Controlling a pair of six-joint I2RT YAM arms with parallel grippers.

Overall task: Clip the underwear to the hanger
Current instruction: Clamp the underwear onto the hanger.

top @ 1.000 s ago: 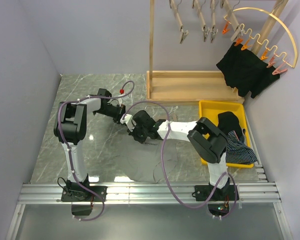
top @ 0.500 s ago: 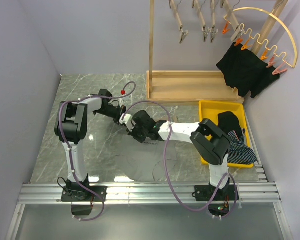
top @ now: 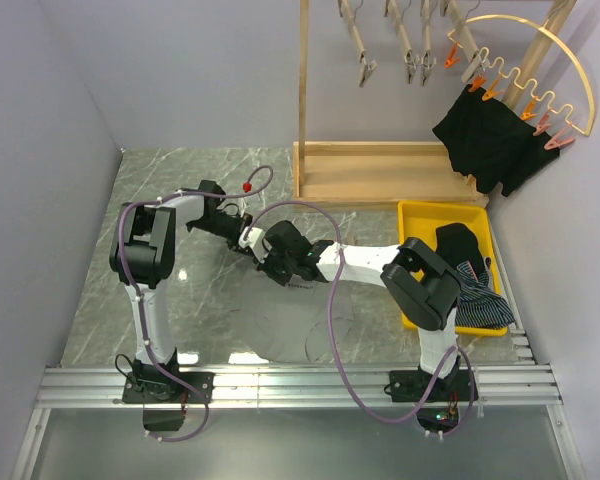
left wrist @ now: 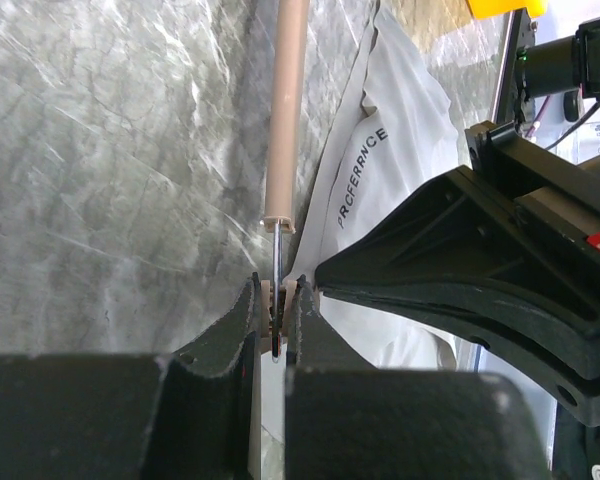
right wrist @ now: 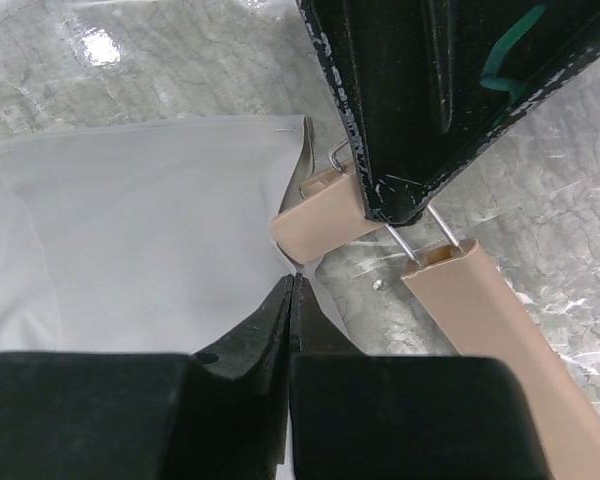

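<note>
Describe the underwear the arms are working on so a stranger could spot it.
On the grey marble table, find where the left gripper and right gripper meet near the middle. The underwear lies flat just in front of them, toward the arm bases. It is the only pale white garment; the black pair hangs at the back and darker clothes fill the yellow tray.

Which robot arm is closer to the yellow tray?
The right arm: its elbow sits at the left edge of the tray. The left arm stands far off to the tray's left.
</note>
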